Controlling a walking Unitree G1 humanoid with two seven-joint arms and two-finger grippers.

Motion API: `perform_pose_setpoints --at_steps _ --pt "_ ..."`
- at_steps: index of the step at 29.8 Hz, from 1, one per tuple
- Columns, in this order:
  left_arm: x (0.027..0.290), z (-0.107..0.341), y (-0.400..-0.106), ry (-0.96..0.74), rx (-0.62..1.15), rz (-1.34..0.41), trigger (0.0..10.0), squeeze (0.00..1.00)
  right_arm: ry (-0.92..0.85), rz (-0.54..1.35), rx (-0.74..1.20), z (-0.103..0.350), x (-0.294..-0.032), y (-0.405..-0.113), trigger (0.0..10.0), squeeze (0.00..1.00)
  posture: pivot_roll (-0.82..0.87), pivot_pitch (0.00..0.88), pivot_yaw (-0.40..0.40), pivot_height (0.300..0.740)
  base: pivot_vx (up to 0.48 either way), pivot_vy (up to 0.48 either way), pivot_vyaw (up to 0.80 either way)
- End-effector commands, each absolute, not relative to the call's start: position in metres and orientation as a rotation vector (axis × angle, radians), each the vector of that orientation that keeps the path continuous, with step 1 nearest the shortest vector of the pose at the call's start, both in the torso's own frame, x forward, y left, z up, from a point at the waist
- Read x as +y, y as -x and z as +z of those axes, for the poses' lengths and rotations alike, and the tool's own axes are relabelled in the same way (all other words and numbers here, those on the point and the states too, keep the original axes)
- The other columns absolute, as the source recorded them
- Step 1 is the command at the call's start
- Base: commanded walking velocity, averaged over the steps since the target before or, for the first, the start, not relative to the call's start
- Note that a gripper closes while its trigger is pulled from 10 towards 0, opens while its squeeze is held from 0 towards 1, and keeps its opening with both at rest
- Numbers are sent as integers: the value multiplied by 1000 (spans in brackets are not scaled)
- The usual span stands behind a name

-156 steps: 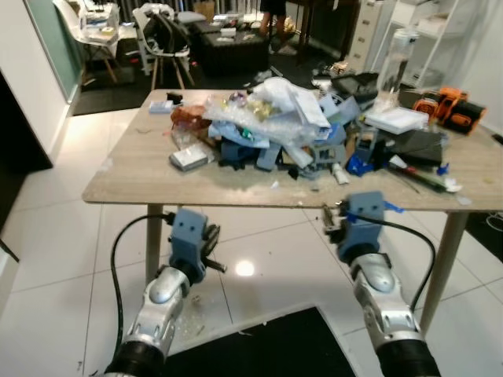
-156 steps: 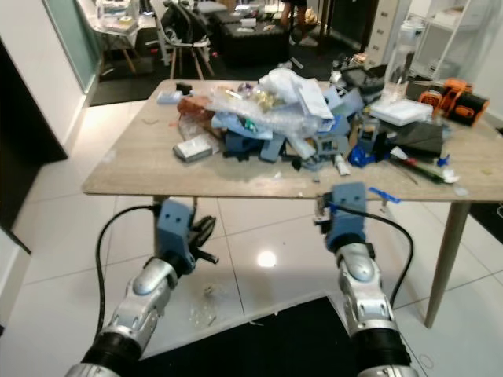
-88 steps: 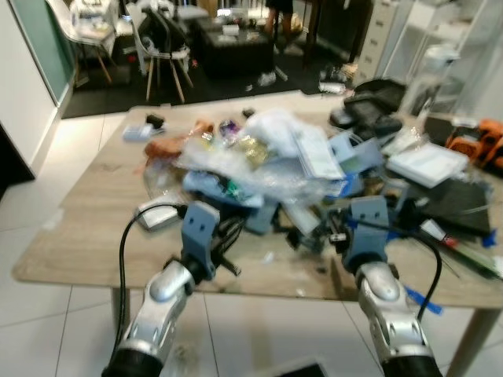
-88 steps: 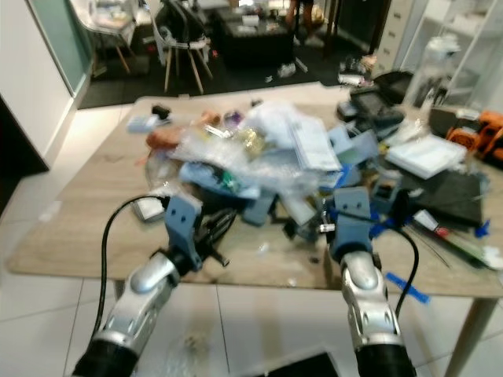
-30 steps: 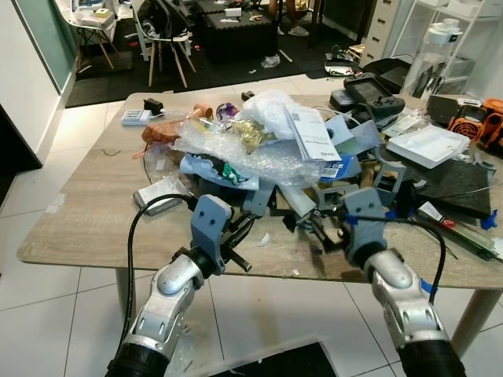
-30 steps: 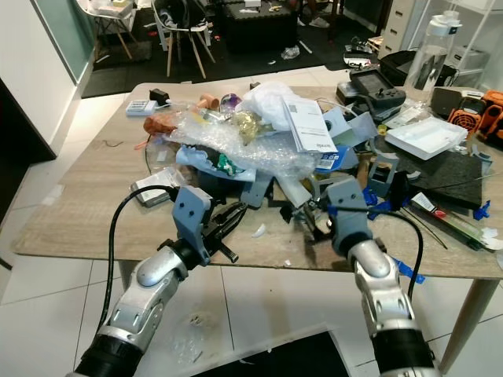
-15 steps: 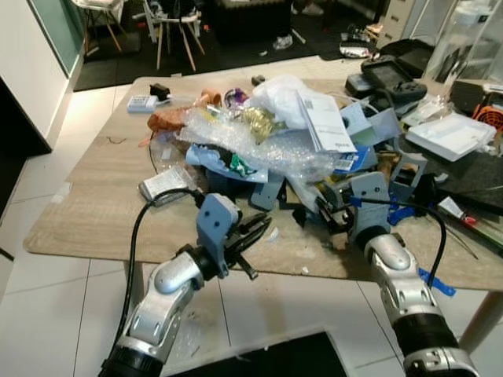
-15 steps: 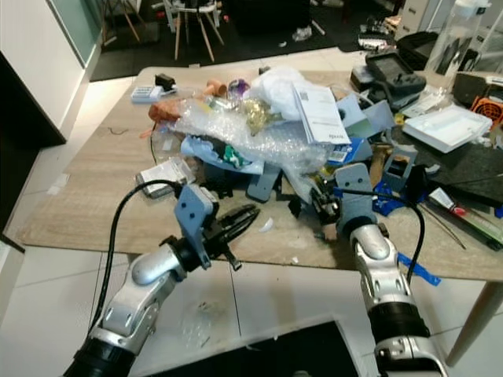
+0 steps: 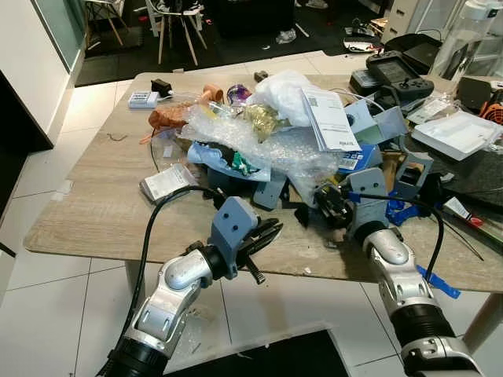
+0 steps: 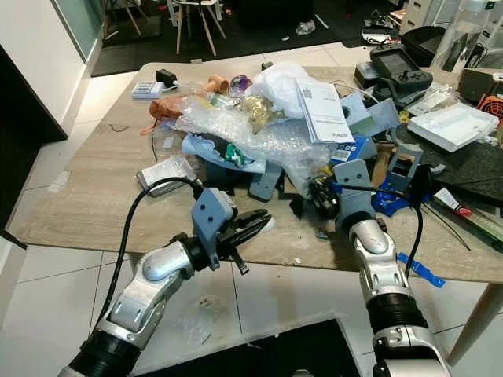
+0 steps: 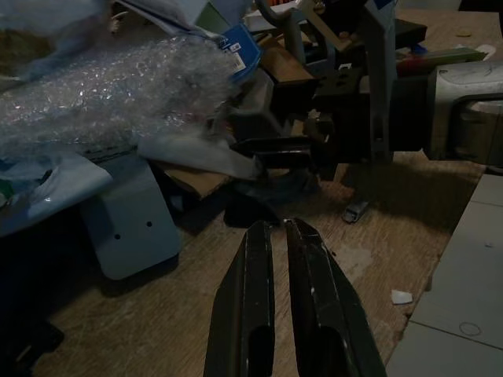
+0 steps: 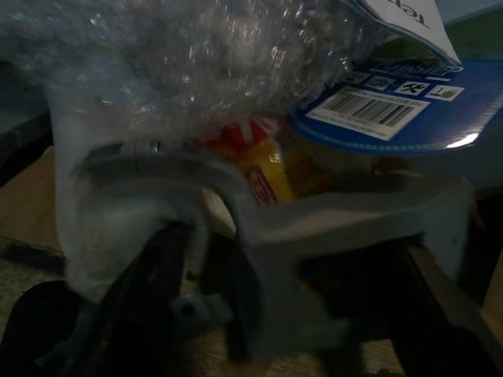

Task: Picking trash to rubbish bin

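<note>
desk: trash pile. my left end effector fingers together near it; right end effector in pile, grip state unclear.

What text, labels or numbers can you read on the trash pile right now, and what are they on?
"te": a cut-off fragment of large dark letters on the white printed sheet, as seen in the right wrist view; uncertain.
Fine print on that sheet: too small to read in the eye views.
Barcode and small icons on the blue package: digits too blurred to read.
</note>
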State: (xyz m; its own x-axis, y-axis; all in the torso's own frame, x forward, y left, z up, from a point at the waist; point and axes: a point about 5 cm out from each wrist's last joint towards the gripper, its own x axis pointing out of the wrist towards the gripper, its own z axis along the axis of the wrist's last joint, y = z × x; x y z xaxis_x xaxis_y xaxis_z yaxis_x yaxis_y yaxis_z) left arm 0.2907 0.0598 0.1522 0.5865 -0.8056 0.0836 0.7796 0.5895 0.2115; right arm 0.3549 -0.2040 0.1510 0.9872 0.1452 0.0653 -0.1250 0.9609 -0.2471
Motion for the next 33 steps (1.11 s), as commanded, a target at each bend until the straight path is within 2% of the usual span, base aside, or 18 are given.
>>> perform_pose_setpoints --at_steps 1,17,26,27,33 --pt "63 143 -290 -180 -131 -923 10000 0 235 156 -52 142 -202 -354 0 0 -50 174 76 740 0 0 0" --pt "64 145 -296 -161 -148 -883 10000 0 230 177 -75 146 -197 -355 0 0 -64 144 53 740 0 0 0" --pt "77 156 -303 -101 -198 -787 10000 0 216 191 -213 176 -185 -346 0 0 -68 127 29 740 0 0 0" --pt "81 159 -304 -80 -207 -763 10000 0 213 187 -249 185 -182 -344 10000 0 -71 119 23 740 0 0 0" --pt "91 160 -304 -52 -207 -736 10000 0 177 167 -277 202 -172 -336 10000 0 -76 109 9 740 0 0 0"
